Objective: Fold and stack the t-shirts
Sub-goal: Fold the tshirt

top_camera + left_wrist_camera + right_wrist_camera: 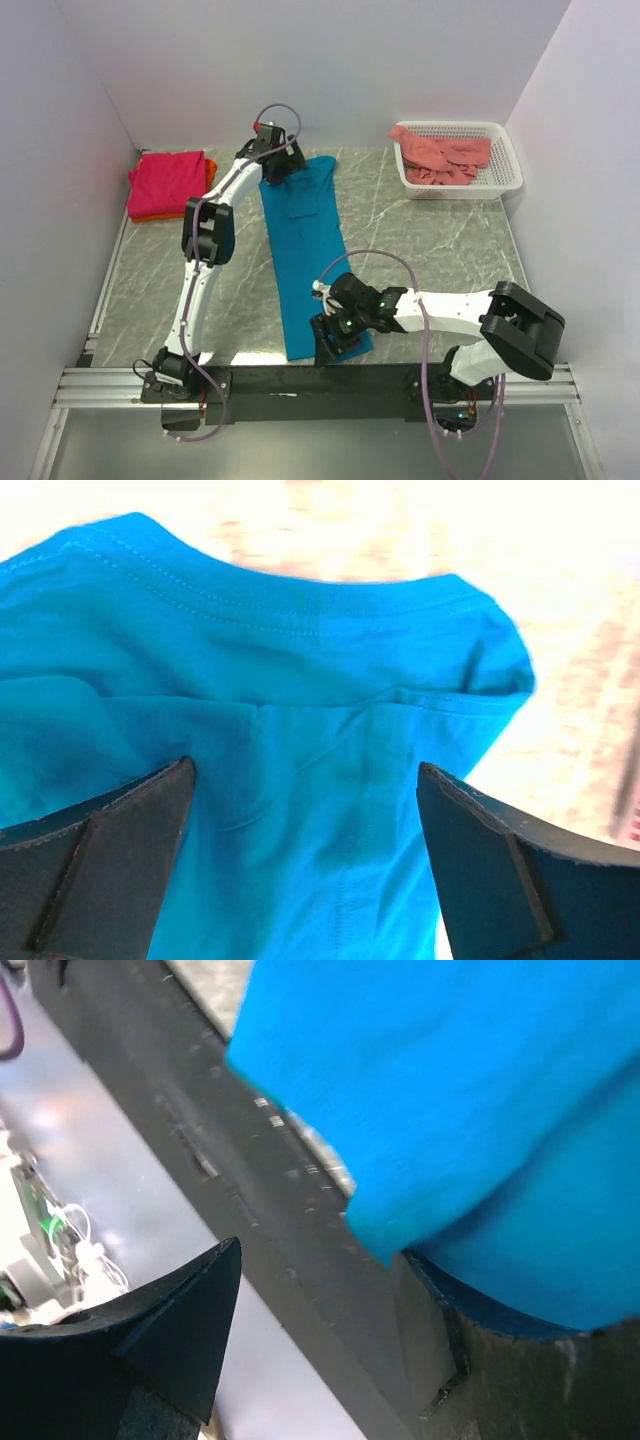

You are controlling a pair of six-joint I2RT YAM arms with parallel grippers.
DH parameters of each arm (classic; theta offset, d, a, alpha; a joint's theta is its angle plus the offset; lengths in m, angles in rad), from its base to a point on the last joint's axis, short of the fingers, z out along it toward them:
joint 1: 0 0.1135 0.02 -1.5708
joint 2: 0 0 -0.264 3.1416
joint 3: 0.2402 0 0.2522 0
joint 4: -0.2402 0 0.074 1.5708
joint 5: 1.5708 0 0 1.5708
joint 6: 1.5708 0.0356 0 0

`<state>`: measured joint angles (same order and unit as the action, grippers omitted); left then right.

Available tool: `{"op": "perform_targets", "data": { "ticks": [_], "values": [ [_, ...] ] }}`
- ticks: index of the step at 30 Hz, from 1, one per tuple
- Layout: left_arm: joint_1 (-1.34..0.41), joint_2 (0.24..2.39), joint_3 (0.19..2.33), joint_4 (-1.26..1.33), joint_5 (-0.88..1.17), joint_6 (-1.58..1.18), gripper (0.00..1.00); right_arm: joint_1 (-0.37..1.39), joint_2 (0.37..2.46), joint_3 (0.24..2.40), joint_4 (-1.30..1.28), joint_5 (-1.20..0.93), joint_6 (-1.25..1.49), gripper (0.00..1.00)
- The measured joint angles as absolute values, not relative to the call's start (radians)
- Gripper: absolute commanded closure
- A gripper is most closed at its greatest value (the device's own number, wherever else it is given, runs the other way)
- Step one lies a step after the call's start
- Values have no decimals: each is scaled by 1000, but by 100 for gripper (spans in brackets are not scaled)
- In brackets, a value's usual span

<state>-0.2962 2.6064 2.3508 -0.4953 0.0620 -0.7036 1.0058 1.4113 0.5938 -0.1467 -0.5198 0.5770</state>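
The teal shirt is lying folded lengthwise on the counter. The left pincer is hovering wide open over its far end. The right pincer is sitting partly open at its near corner, clamping nothing.

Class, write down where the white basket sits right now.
In the top view, the basket sits at the far right corner of the table, holding a salmon shirt, right of the teal shirt.

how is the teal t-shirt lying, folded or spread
Partly folded: the teal t-shirt lies as one long narrow strip, no sleeves spread out.
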Motion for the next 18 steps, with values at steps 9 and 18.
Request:
{"op": "perform_targets", "data": {
  "ticks": [9, 18],
  "values": [
    [-310, 2622, 2349, -395, 175, -771, 0, 1018, 1295, 703, -266, -387, 550, 26],
    [-366, 2415, 2188, -487, 133, -736, 1, 715, 1060, 664, -360, -272, 606, 23]
  ]
}}
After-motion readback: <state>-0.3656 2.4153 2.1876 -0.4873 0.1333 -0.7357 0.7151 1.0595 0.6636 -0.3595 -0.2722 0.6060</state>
